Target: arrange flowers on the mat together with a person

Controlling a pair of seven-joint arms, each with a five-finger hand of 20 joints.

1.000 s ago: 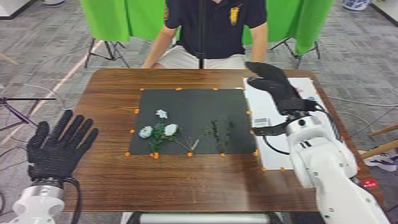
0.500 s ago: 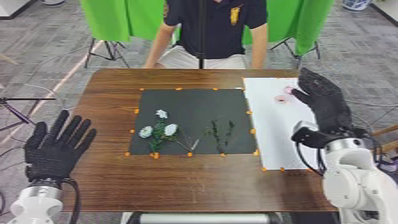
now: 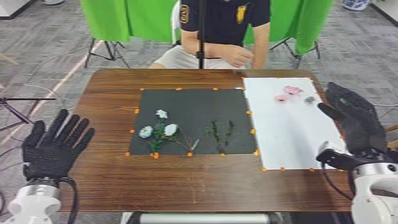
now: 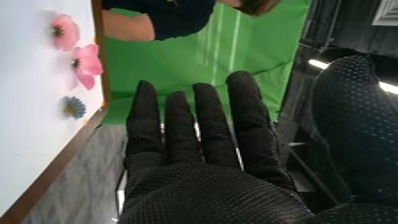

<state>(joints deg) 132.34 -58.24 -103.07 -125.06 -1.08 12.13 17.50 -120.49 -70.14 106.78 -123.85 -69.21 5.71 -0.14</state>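
Green cloth point(image 3: 111, 22) and grey floor point(image 3: 53, 60) lie behind a brown table point(image 3: 195, 187). At the left, the left arm point(image 3: 38, 202) comes in from the near edge, and the left hand point(image 3: 51, 152) is at the table's left side, its fingers straight, spread and pointing to the far side.

Next comes the dark mat point(image 3: 191, 100), left of the middle of the table. On its left part are three white flowers: one farther off point(image 3: 161, 114), one nearer at the left point(image 3: 146, 131) and one nearer at the right point(image 3: 171, 130). Green leaves point(image 3: 156, 144) lie at the near end of these. Thin pale stems point(image 3: 189, 144) lie just right of the leaves; how many, I cannot tell. Two green sprigs point(image 3: 228, 134) lie side by side on the mat's right part.

Beside it, to the right, is the white mat point(image 3: 289, 132). Near its far end are two pink flowers point(image 3: 292, 90) close together, and one blue flower point(image 3: 309, 100) right of them.

Farthest right, the right arm point(image 3: 375, 187) comes in from the near edge, and the right hand point(image 3: 357, 125) is at the table's right edge, pointing to the far side. In the right wrist view its fingers point(image 4: 213, 125) are straight and slightly apart, the thumb point(image 4: 351, 110) held well away.
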